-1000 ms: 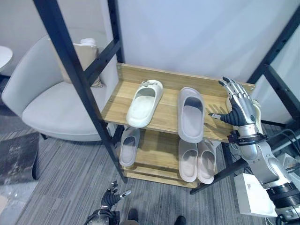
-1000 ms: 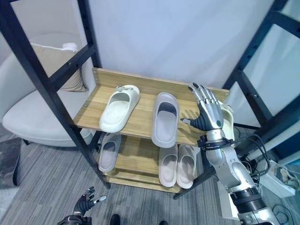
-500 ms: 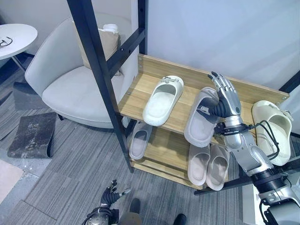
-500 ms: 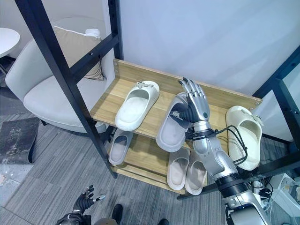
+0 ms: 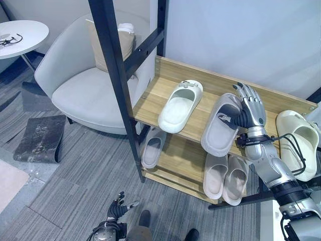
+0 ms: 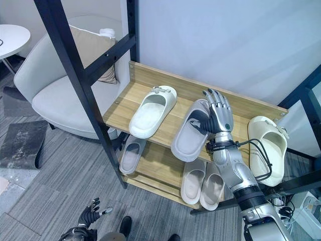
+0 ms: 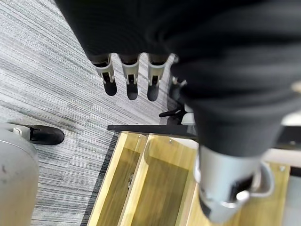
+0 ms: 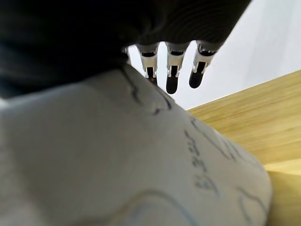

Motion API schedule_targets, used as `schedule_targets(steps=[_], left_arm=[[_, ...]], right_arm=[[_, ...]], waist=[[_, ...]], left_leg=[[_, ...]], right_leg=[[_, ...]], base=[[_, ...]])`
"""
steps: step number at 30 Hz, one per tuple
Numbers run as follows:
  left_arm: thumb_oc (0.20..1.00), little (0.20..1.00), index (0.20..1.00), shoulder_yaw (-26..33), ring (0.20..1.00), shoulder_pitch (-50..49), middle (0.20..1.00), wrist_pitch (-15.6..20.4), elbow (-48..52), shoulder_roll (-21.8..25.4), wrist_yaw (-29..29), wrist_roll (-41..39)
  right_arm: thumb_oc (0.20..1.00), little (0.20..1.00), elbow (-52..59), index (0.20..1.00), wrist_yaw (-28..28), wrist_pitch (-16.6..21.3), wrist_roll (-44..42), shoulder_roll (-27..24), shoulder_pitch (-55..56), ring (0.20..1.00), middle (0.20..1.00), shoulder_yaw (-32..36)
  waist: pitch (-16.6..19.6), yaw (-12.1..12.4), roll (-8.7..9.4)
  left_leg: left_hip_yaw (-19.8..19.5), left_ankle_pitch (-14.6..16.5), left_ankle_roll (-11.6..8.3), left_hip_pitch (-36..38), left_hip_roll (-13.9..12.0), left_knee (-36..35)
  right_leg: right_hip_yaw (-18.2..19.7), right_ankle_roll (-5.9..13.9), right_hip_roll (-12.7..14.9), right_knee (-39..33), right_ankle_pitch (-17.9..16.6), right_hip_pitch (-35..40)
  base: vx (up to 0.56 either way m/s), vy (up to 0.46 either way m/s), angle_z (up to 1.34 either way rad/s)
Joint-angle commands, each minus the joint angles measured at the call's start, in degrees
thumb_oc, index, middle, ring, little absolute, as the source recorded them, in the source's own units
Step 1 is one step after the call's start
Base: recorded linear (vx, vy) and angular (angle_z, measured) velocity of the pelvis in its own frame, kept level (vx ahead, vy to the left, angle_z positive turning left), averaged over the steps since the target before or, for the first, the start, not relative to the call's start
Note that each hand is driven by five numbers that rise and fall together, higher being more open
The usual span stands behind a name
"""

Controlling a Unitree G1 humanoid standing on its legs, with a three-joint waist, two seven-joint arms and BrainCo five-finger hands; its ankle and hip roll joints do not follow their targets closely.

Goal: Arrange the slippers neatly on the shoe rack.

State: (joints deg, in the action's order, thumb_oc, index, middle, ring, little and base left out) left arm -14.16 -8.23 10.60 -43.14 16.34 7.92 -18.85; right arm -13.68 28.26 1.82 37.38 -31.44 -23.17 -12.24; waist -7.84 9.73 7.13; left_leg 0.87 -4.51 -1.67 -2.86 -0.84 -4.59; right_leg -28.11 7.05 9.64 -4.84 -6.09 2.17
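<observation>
On the top shelf [image 5: 165, 95], right hand [image 5: 249, 111] upright, fingers still open around grey slipper [image 5: 220, 131]

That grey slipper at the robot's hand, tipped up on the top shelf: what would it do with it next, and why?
Probably lay it back flat and turn it to line up with the white slipper. The right hand is open around the side of the grey slipper, tilted, its heel end hanging over the front edge of the shoe rack, so it looks neither settled nor straight.

Even, bright indoor light fell from above, shadows stayed soft, no glare; both wrist views blurred up close.
</observation>
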Motion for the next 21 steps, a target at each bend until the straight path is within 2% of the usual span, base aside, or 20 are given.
schedule_targets(steps=[1,8,14,17,19,20,21], left_arm=[[1.000,1.000,1.000,-3.1,1.000,3.9,1.000,2.0,-0.7,-0.9,0.0,1.3],[1.000,1.000,1.000,-4.3,1.000,4.2,1.000,2.3,0.0,-0.6,0.0,0.8],[1.000,1.000,1.000,-4.1,1.000,4.0,1.000,2.1,-0.2,-0.7,0.1,0.4],[1.000,1.000,1.000,-3.5,1.000,4.0,1.000,1.8,-0.3,-0.7,0.4,0.1],[1.000,1.000,1.000,-2.5,1.000,4.0,1.000,1.5,-1.2,-1.5,1.0,0.2],[1.000,1.000,1.000,-2.7,1.000,4.1,1.000,1.5,-1.2,-1.4,1.0,0.2],[1.000,1.000,1.000,-2.3,1.000,4.0,1.000,1.4,-1.5,-2.1,1.3,0.2]], right_arm=[[0.200,0.200,-3.6,0.200,1.1,-2.3,1.0,-2.2,-1.9,0.200,0.200,1.5],[0.200,0.200,-11.6,0.200,1.6,-3.6,-0.9,-1.6,-6.3,0.200,0.200,-1.5],[0.200,0.200,-12.7,0.200,2.5,-4.4,-1.5,-2.0,-8.4,0.200,0.200,-1.7],[0.200,0.200,-5.8,0.200,3.8,-4.1,-1.8,-2.5,-7.1,0.200,0.200,1.1],[0.200,0.200,5.7,0.200,4.9,-1.9,-2.4,-1.7,-4.3,0.200,0.200,5.4],[0.200,0.200,6.2,0.200,4.6,-2.0,-2.3,-1.7,-3.9,0.200,0.200,5.7],[0.200,0.200,11.1,0.200,4.7,-0.3,-3.0,-0.5,-2.8,0.200,0.200,6.7]], waist=[[-0.1,1.7,-1.10],[0.0,2.4,-1.60],[0.1,2.4,-1.81],[0.3,2.0,-2.03],[0.6,1.3,-2.30],[0.6,1.3,-2.19],[0.6,1.0,-2.39]], left_leg=[[-1.7,4.4,0.35,3.2,2.0,-0.4],[-1.9,3.9,-0.15,2.7,1.8,-0.4],[-2.0,3.6,-0.41,2.7,1.7,-0.4],[-1.9,3.5,-0.59,2.8,1.6,-0.4],[-1.6,3.8,-0.77,3.4,1.3,-0.4],[-1.7,3.4,-0.66,3.1,1.5,-0.4],[-1.6,3.8,-0.78,3.5,1.3,-0.4]], right_leg=[[-1.6,3.03,-0.4,0.9,2.0,2.2],[-2.1,2.85,-0.5,0.2,1.8,2.1],[-2.1,2.70,-0.6,0.1,1.8,2.2],[-2.0,2.62,-0.7,0.1,1.9,2.4],[-1.7,2.55,-0.9,0.2,2.3,2.9],[-1.8,2.55,-0.8,0.1,2.1,2.8],[-1.5,2.52,-1.0,0.2,2.4,2.9]], base=[[0.00,-0.005,0.05],[-0.01,-0.002,0.01],[-0.01,-0.003,0.00],[0.00,0.000,0.00],[0.00,0.000,0.00],[0.00,0.000,0.00],[-0.02,0.001,0.04]])
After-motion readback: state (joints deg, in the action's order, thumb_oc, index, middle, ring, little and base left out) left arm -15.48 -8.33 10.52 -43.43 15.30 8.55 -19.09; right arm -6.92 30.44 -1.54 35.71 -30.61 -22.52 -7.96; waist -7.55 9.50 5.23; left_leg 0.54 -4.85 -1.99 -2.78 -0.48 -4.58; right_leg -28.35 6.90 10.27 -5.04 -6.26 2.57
